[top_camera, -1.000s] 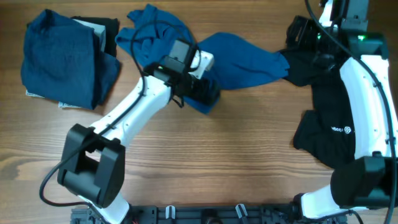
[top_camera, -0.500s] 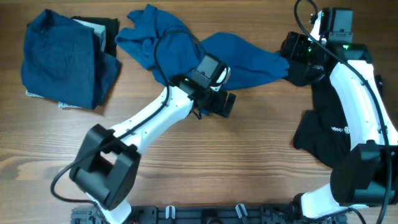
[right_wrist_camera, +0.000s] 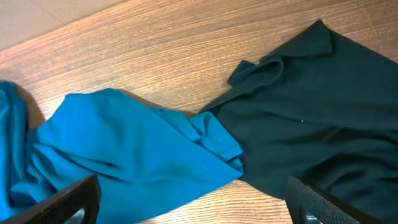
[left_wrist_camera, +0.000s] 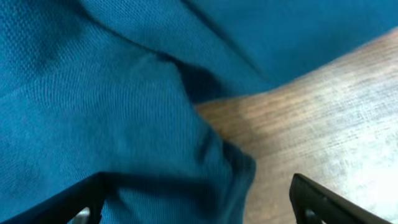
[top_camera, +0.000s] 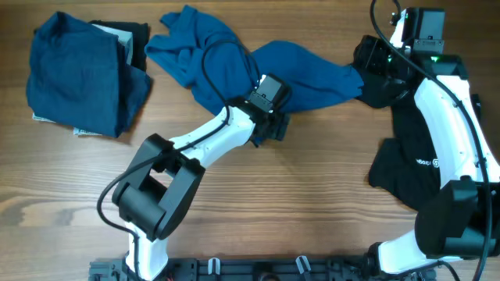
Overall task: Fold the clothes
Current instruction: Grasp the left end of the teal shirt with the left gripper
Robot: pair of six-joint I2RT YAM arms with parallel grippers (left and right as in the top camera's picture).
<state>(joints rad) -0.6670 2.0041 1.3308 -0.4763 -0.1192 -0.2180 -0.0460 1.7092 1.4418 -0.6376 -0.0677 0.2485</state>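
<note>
Left hand (left_wrist_camera: 198, 202) is spread above the hem of the blue shirt (left_wrist_camera: 124, 112); best lower straight down and pinch that edge off the surface (left_wrist_camera: 336, 124).

Both my arms wear the same livery: glossy white shells on the long links and matte black housings at the joints. The left arm (top_camera: 205, 140) has a chunky black shoulder block (top_camera: 152, 191), and a thin black cable (top_camera: 205, 66) loops out from near its wrist. The right arm (top_camera: 455, 117) shows a small green light (top_camera: 431, 56) below its black wrist camera box (top_camera: 426, 23), with another black cable (top_camera: 373, 14) curving beside it. My left hand (top_camera: 273, 125) and right hand (top_camera: 373, 62) are all black. Up close, the fingers (left_wrist_camera: 314, 200) are plain dark wedges with straight edges.
</note>
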